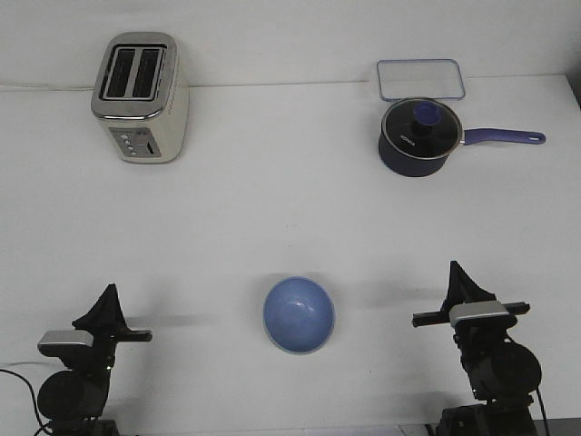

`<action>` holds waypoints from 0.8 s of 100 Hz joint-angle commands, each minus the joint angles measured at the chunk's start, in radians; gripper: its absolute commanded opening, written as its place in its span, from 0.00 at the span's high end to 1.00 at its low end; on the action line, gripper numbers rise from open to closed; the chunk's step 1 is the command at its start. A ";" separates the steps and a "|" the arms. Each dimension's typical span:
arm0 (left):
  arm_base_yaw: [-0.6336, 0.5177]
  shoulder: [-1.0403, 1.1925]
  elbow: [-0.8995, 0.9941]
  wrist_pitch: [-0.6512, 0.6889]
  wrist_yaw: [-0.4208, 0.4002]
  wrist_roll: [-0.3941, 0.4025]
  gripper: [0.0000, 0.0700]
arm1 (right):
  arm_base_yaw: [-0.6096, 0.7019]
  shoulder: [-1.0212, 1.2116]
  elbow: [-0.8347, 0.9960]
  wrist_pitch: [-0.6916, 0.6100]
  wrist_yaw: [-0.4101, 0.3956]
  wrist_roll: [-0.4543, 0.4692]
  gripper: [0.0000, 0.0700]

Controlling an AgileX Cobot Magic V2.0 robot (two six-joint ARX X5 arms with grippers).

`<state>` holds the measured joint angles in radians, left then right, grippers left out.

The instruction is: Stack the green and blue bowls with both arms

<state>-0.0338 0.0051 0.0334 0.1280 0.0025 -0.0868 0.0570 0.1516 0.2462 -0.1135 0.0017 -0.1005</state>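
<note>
Blue bowl [299, 314] sits upright at table's near-centre, midway between both arms; thin greenish rim shows beneath its edge, so green bowl probably nested under it, stack likely done. Bowl interior empty. Left gripper [108, 300] and right gripper [457, 277] parked either side, well apart from bowl, holding nothing; both jaws shut. Lidded saucepan [416, 139], toaster [141, 98], clear tray [421, 80] far back, out of reach.
</note>
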 commanded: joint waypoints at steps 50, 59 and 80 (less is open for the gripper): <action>0.000 0.000 -0.019 0.016 0.000 0.017 0.98 | -0.074 -0.150 -0.233 0.069 -0.029 -0.157 1.00; 0.000 0.000 -0.019 0.016 0.000 0.017 0.98 | -0.072 -0.151 -0.233 0.069 -0.028 -0.158 1.00; 0.000 0.000 -0.019 0.016 0.000 0.017 0.98 | -0.072 -0.151 -0.233 0.069 -0.028 -0.158 1.00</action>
<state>-0.0338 0.0055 0.0334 0.1280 0.0021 -0.0856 -0.0147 0.0013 0.0147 -0.0547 -0.0257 -0.2550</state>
